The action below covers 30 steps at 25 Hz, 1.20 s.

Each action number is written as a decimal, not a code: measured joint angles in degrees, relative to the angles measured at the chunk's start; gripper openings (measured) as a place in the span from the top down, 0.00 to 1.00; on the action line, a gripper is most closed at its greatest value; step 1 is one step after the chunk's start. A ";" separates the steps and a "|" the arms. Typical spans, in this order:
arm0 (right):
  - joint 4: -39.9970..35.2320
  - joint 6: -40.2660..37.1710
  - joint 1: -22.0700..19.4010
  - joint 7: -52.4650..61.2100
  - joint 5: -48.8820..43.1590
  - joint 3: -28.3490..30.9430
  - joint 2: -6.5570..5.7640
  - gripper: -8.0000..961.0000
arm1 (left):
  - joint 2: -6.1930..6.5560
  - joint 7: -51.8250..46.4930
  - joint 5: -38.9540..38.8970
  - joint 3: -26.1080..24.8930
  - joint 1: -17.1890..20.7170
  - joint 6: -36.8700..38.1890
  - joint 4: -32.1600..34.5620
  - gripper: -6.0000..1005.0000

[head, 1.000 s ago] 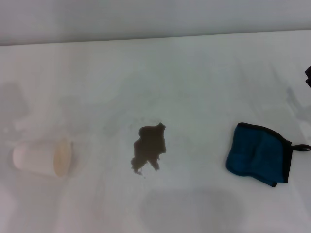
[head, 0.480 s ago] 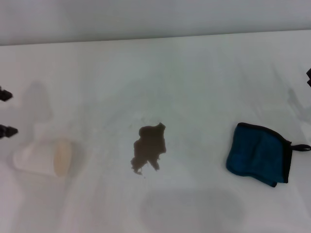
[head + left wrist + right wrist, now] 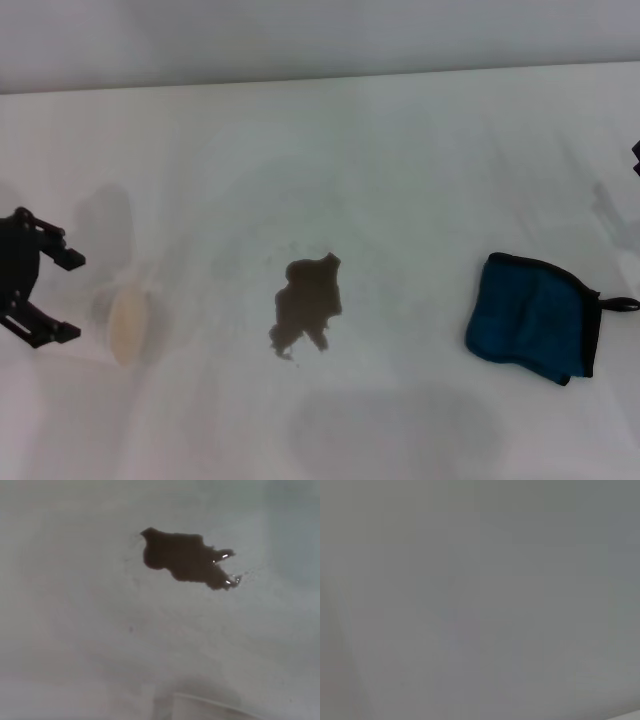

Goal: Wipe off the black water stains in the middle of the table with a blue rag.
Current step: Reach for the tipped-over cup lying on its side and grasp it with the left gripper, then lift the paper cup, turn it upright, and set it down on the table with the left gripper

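Note:
The black water stains point(image 3: 308, 301) lie as one dark blotch in the middle of the white table point(image 3: 400, 160); they also show in the left wrist view point(image 3: 187, 560). The blue rag point(image 3: 533, 316) lies folded at the right, its black loop toward the table's right edge. My left gripper point(image 3: 68, 295) is open at the far left, its two fingers spread above a white paper cup lying on its side. Only a dark tip of my right gripper point(image 3: 636, 157) shows at the right edge, well behind the rag.
The white paper cup point(image 3: 126, 323) lies on its side left of the stain, mouth toward the stain; its rim shows in the left wrist view point(image 3: 215, 707). The table's back edge point(image 3: 320, 78) runs along the top. The right wrist view shows only a plain grey surface.
My left gripper has come in from the left edge and now hovers above the cup. The stain and rag have not moved. The right gripper has stayed at the right edge.

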 joint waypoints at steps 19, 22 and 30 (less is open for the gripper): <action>-0.19 -0.35 -0.20 0.00 0.00 -0.12 -0.09 0.13 | 0.05 -0.51 1.75 -0.08 2.67 -12.54 14.04 0.12; -0.57 -0.44 -0.39 0.00 0.00 -0.12 -0.16 0.13 | 0.09 -1.85 1.60 -0.08 2.96 -15.48 17.06 0.12; -0.98 -1.06 -0.61 0.00 0.00 -0.06 -0.18 0.13 | 0.22 -3.84 1.42 -0.08 2.81 -16.92 18.90 0.16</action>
